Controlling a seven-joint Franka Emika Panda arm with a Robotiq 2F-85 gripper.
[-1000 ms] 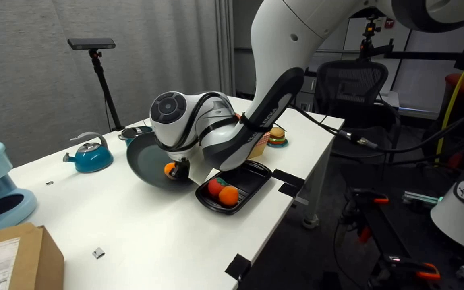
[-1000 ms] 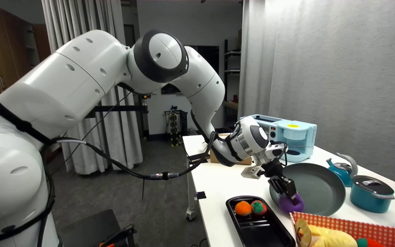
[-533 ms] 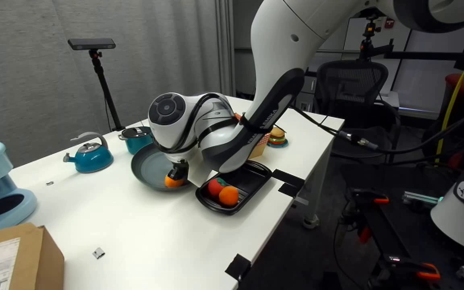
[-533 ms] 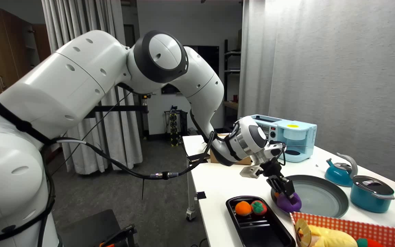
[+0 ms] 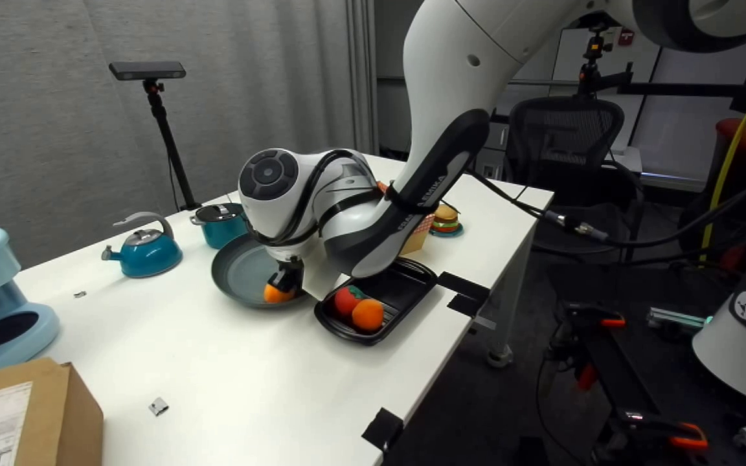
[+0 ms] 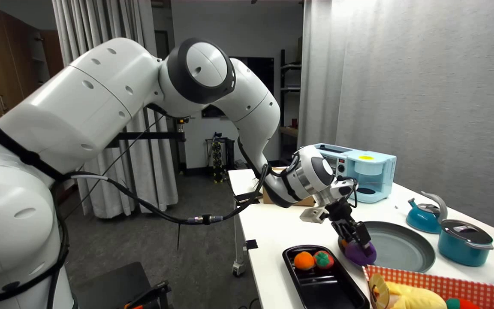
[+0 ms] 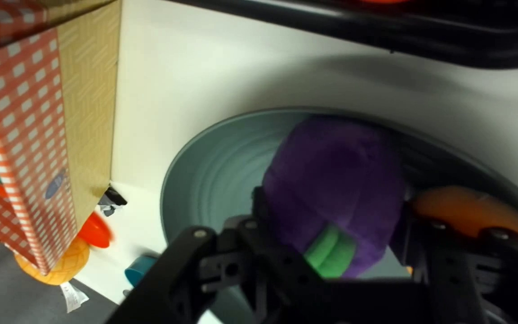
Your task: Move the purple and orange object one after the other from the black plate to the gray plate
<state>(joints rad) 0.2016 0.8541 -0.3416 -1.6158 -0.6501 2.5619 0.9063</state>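
Note:
The purple object (image 6: pixel 360 257) with a green top lies in the gray plate (image 6: pixel 405 246), near the rim beside the black plate. In the wrist view the purple object (image 7: pixel 331 166) sits between my gripper's fingers (image 7: pixel 333 220), which are spread about its full width. A small gap shows at the lower right; the left finger seems to touch it. My gripper also shows in an exterior view (image 5: pixel 286 285), pointing down into the gray plate. An orange object (image 5: pixel 277 295) lies in the gray plate beside one finger. The black plate (image 6: pixel 328 285) holds another orange ball (image 6: pixel 304 260).
A red tomato (image 6: pixel 323 259) lies beside the orange ball in the black plate. A checkered box (image 6: pixel 435 279) with toy food stands near the gray plate. A teal pot (image 6: pixel 465 242), a teal kettle (image 6: pixel 427 216) and a light-blue appliance (image 6: pixel 367 171) stand farther back.
The gray plate was tipped up a second ago and now lies flat. My gripper has shifted slightly and its fingers look wider apart. The orange object beside the purple one has come into view.

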